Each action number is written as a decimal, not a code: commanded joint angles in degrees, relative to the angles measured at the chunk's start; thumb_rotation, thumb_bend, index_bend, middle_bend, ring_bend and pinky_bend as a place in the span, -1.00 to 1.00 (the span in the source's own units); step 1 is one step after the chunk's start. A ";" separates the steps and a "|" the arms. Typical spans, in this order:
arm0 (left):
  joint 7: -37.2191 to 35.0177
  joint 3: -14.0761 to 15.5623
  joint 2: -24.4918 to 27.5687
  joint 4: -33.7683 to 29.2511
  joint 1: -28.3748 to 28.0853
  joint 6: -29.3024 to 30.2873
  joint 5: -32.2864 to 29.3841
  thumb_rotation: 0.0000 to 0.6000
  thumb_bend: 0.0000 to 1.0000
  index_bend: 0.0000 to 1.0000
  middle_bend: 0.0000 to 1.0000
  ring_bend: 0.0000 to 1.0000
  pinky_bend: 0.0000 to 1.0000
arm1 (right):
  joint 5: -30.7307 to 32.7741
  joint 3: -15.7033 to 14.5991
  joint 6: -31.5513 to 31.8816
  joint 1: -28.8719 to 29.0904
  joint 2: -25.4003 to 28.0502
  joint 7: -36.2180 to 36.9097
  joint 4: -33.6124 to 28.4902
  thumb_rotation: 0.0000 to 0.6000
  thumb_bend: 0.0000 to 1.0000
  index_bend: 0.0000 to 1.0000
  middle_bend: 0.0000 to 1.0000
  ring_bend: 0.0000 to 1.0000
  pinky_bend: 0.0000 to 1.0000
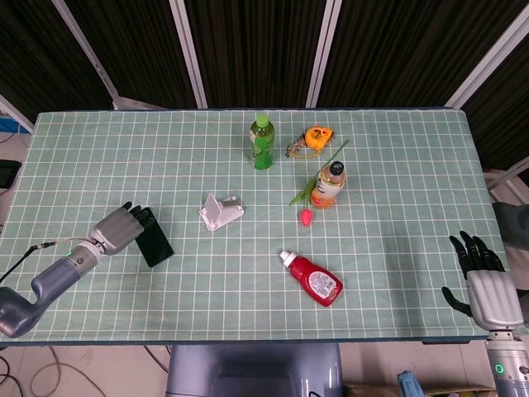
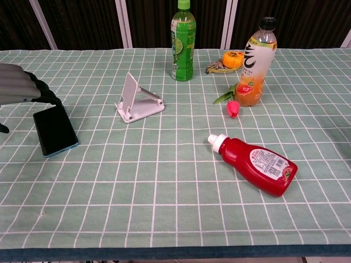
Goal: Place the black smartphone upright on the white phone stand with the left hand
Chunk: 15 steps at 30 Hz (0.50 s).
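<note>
The black smartphone [image 1: 154,241] lies flat on the green checked cloth at the left, also seen in the chest view [image 2: 56,132]. My left hand [image 1: 121,229] hovers at the phone's left side with fingers stretched out, the fingertips [image 2: 50,96] over its far end; it holds nothing. The white phone stand [image 1: 220,210] sits empty to the right of the phone, its back plate tilted up [image 2: 131,96]. My right hand [image 1: 483,283] stays open beside the table's right edge, far from everything.
A green bottle [image 1: 262,141] and an orange tape measure [image 1: 315,136] stand at the back. An orange drink bottle [image 1: 330,184] and a red tulip [image 1: 305,217] are right of the stand. A red ketchup bottle [image 1: 316,279] lies on its side toward the front.
</note>
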 commanded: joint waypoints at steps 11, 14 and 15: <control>-1.60 1.27 -4.08 3.51 -2.50 -0.61 0.28 1.00 -0.91 -0.65 -0.56 -0.68 -0.53 | 0.01 0.01 0.07 -0.03 -0.09 0.39 0.18 1.00 -0.28 -0.90 -1.00 -1.00 -0.64; -1.72 1.47 -4.69 3.99 -2.74 -0.57 0.09 1.00 -0.91 -0.64 -0.55 -0.68 -0.53 | -0.01 0.00 0.05 -0.02 -0.11 0.50 0.24 1.00 -0.28 -0.89 -1.00 -1.00 -0.64; -1.75 1.57 -4.83 4.09 -2.84 -0.58 0.04 1.00 -0.91 -0.63 -0.55 -0.68 -0.53 | -0.01 0.00 0.05 -0.02 -0.11 0.54 0.25 1.00 -0.28 -0.89 -1.00 -1.00 -0.64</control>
